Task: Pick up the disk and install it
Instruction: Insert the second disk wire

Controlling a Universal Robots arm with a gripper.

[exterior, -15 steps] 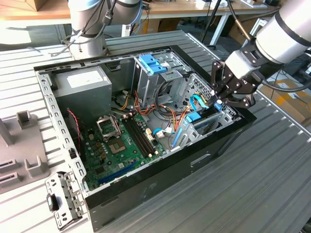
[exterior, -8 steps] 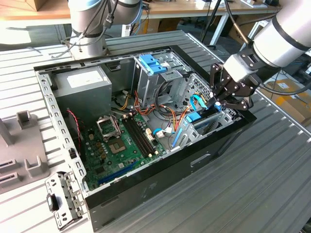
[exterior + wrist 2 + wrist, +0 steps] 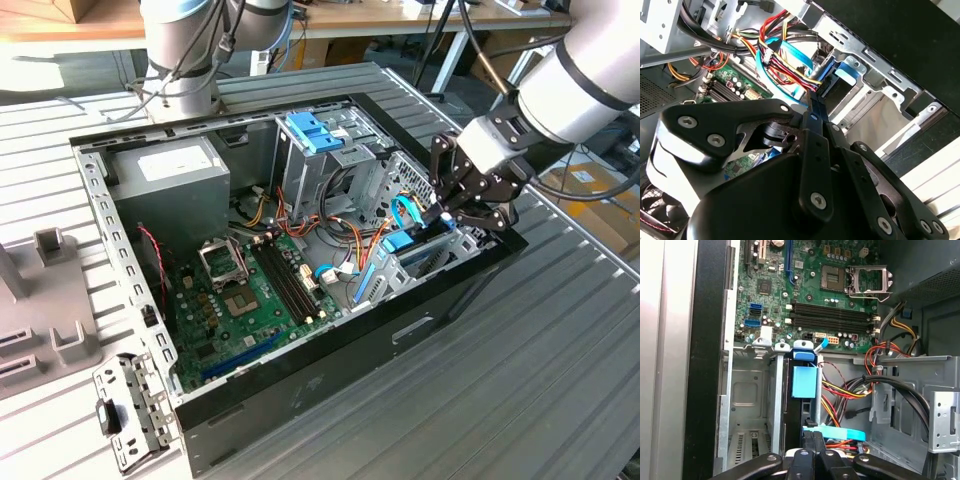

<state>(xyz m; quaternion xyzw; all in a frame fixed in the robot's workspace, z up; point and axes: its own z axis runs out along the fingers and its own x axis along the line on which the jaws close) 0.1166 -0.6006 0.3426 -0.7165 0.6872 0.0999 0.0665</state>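
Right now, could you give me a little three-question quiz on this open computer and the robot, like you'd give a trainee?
1. True or false: the disk stands on edge in a metal bay.
2. Where is the end effector? A) over the fan B) at the disk's bay C) on the table
3. Fill in: the flat cable looping above the bay is ____ in colour.

Key: 1 true; 2 B; 3 blue.
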